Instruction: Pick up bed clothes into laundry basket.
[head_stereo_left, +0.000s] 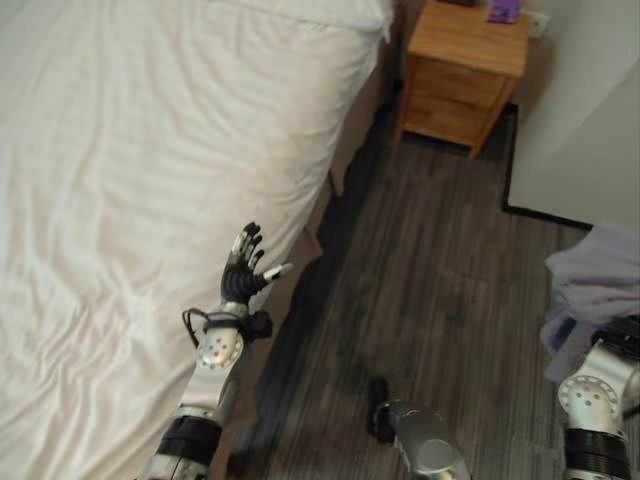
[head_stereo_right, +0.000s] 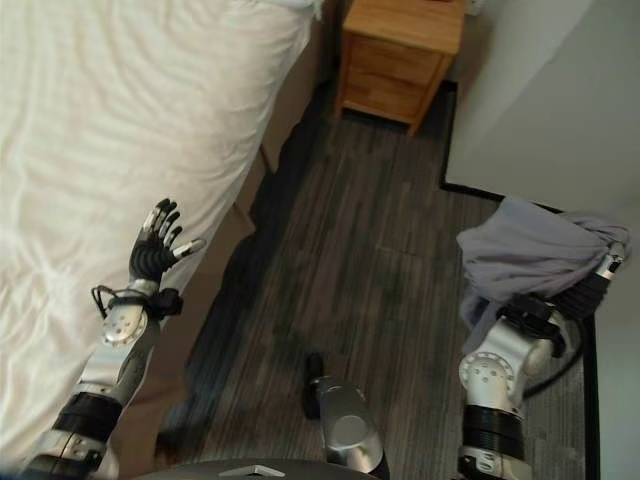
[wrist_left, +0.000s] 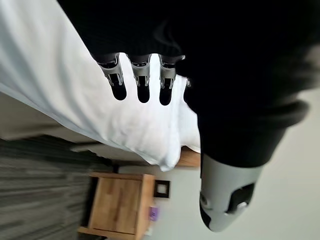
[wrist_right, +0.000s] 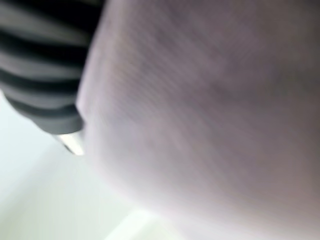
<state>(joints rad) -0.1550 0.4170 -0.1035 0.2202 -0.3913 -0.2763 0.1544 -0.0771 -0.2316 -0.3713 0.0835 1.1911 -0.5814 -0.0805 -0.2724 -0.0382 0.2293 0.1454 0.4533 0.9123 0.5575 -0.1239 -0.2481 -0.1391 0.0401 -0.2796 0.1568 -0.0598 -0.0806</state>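
My right hand (head_stereo_right: 585, 290) is mostly buried in the grey garment (head_stereo_right: 530, 255), so I can't tell how its fingers sit. My left hand (head_stereo_left: 245, 265) hangs empty, fingers straight, at the bed (head_stereo_left: 130, 150) edge. I see no basket; I'd carry the cloth level and turn slowly, so nothing slides off

bed (head_stereo_left: 120, 150) with white sheet (head_stereo_left: 150, 240), wooden nightstand (head_stereo_left: 465, 65), floor (head_stereo_left: 420, 290)
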